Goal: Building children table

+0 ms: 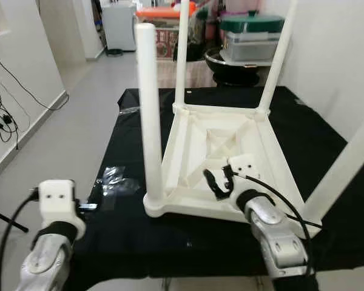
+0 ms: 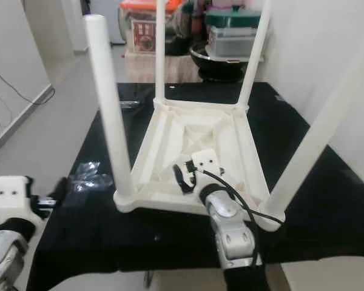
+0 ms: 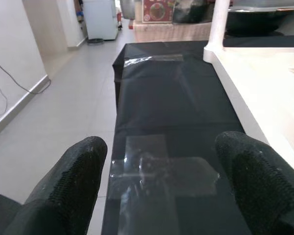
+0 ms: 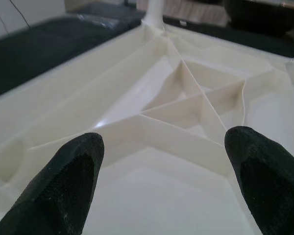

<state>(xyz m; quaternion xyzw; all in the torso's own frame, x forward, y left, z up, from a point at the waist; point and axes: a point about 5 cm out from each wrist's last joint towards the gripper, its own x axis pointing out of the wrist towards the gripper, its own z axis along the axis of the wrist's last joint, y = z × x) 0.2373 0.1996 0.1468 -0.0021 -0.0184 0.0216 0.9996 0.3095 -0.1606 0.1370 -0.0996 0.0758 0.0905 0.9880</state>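
- Black-covered work surface (image 1: 127,236): fills most of the head view, w/ everything else on it. Grey tile floor (image 1: 67,121) to the robot's left.
- White plastic table top (image 1: 273,151): lies upside down on the black cover, underside ribs facing up, a bit right of centre.
- Legs: all four stand upright in the corner sockets – near-left leg (image 1: 150,109), near-right leg (image 1: 346,163), far-left leg (image 1: 182,48), far-right leg (image 1: 278,57). Whether each is seated fully can't be told.
- Right gripper (image 1: 219,180): over the near edge of the table top, inside the frame; fingers spread wide, holding nothing. Right wrist view looks along the ribs w/ both fingertips (image 4: 63,181) apart and clear of the plastic.
- Left gripper (image 3: 166,191): low at the near-left corner of the cover, well apart from the table; fingers spread wide, empty.
- Clear tape strips (image 3: 161,169): stuck crosswise on the cover just ahead of the left gripper, beside the table top's left edge.
- Step, my read: legs look fitted, so assembly is near done; what's left is prob. checking the legs are tight, then turning the table onto its feet.
- Next move calls for: both grippers on the frame – right closing on the near rim, left coming across to the left rim or near-left leg – then a two-arm lift & flip. Tall legs make it top-heavy, so grip low and firm.
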